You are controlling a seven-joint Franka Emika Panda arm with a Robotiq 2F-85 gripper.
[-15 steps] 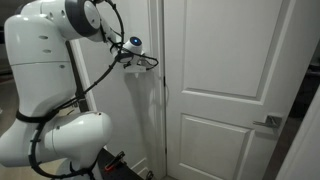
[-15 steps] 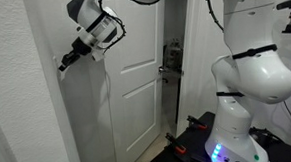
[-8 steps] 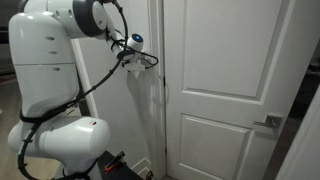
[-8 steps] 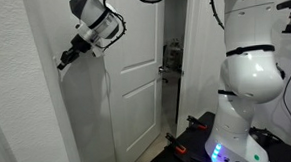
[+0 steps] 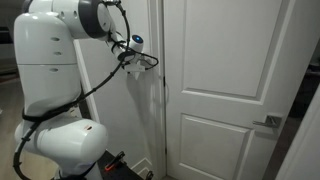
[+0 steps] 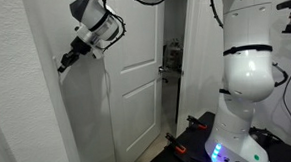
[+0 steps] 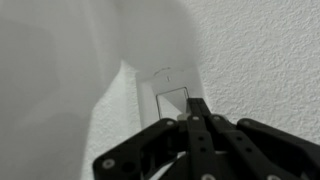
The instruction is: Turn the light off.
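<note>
Item: light switch (image 7: 172,92), a white rocker in a white plate, set in the textured wall (image 7: 262,50) just beside the frame of the door (image 5: 230,90).
Tool: gripper (image 7: 195,104), its fingers pressed together into one blunt point and holding nothing. I am using it as a poker.
Arm pose: in an exterior view the gripper (image 6: 61,63) is raised and levelled at the strip of wall beside the door, with the robot's base standing well apart from it.
Contact: in the wrist view my fingertip point overlaps the right-hand side of the rocker. I cannot tell whether it is touching or just short.
Rocker position: I cannot tell which way it is tipped, as the white-on-white plate shows too little relief.
Lamp: not in view. The room is bright in every view, so I judge the light to be on.
Done: reach made, fingers closed for poking, tip lined up on the switch.
Left: push the rocker over until the room darkens, then draw the arm clear of the wall.
Progress: I judge the approach all but finished and the decisive press not yet made.
</note>
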